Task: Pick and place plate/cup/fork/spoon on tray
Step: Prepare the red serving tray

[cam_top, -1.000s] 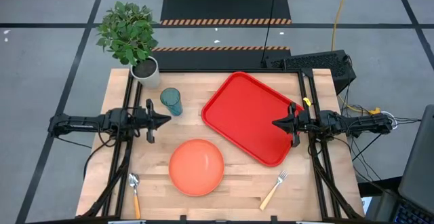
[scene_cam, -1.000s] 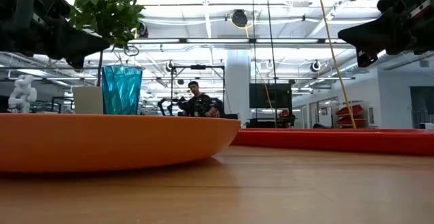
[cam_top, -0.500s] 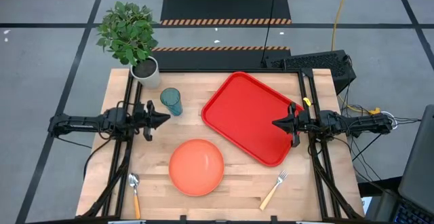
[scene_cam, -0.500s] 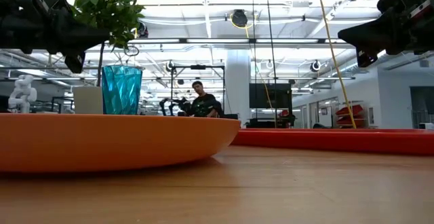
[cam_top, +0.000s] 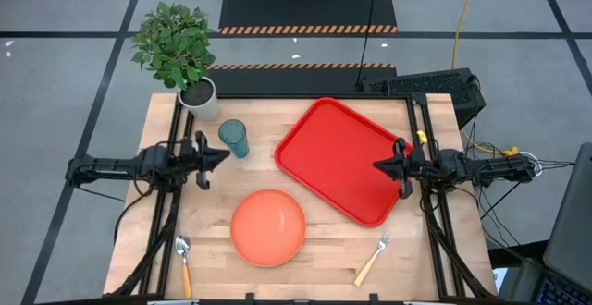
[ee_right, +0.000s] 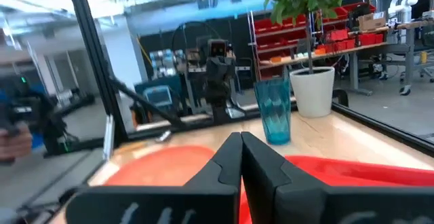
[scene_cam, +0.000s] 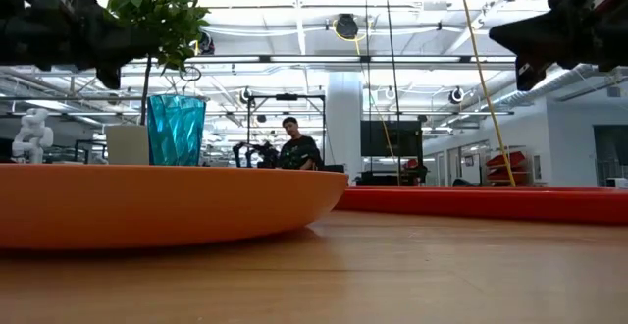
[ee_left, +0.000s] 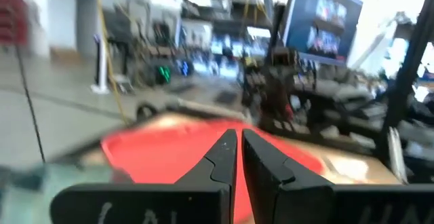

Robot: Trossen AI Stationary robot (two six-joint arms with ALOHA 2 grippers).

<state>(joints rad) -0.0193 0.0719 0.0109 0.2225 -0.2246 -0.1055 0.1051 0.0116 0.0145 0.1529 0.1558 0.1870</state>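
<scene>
Rig appearance: two matte-black arms, paired tapered fingers.

Left arm [cam_top: 120,168] and right arm [cam_top: 481,168]: dark jointed segments, black cables looped along the links; a small yellow tag sits at 12 o'clock of the right wrist. Left gripper [ee_left: 237,157] and right gripper [ee_right: 239,157]: two slim black wedge fingers each, smooth inner faces, rising from a broad black block. Faint pale scribbled marks on both blocks, unreadable.
</scene>
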